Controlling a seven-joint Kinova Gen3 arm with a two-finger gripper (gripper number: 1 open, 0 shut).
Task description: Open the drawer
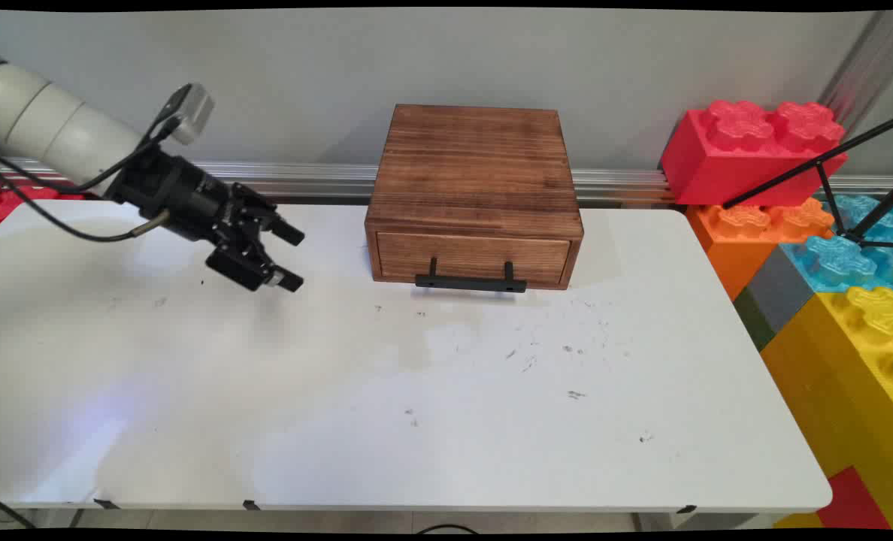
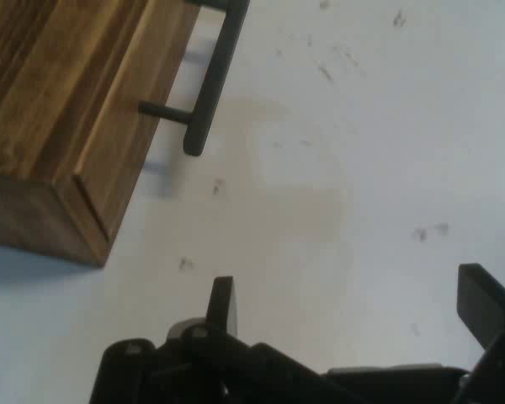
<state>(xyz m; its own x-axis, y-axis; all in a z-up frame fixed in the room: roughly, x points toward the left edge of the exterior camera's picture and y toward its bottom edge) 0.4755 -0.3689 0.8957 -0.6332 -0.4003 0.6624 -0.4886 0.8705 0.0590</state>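
Note:
A brown wooden box [image 1: 475, 191] with one drawer stands at the table's back middle; the drawer is shut and carries a black bar handle [image 1: 470, 282]. My black gripper [image 1: 293, 260] hovers above the table left of the box, pointing right toward it, open and holding nothing. In the hand view the box corner [image 2: 59, 143] and the handle [image 2: 212, 76] fill the upper left, and my gripper [image 2: 353, 307] rises from the bottom edge with its fingers wide apart over bare table.
The white table [image 1: 416, 406] bears small dark scuff marks. Large toy bricks, red [image 1: 747, 150], orange, blue and yellow [image 1: 852, 361], stack beyond the right edge. A black tripod leg [image 1: 815, 161] crosses them. A metal rail [image 1: 319, 180] runs along the wall.

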